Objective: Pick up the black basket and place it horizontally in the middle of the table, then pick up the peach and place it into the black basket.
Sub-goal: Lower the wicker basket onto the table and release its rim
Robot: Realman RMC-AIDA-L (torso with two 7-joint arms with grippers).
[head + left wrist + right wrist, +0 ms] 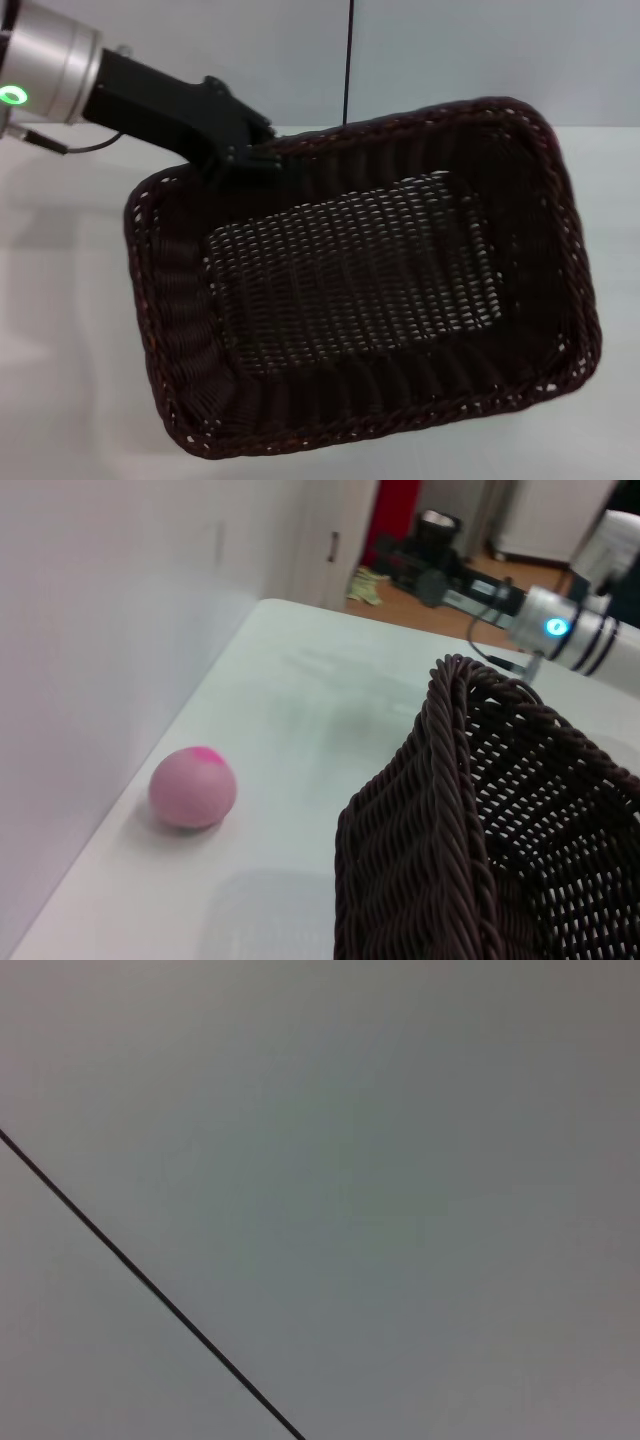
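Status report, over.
Left hand gripping black basket rim, basket tilted above table. Peach outside on table. Right hand in view beyond basket.

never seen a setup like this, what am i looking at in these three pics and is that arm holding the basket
This is a two-armed robot with a camera on its head and one on each wrist. The head picture looks down at a plain white table. The left gripper, a black clamp on a silver arm, is shut on the braided rim of a large dark brown-black woven wicker basket, which hangs tilted, so you see straight into it.

The left wrist picture shows that basket's wall up close and, apart from it on the table near the wall edge, a small pale pink round peach with a magenta patch. The other arm shows farther off.

The right wrist picture shows only a grey surface and a thin black line; the right gripper is not visible there.
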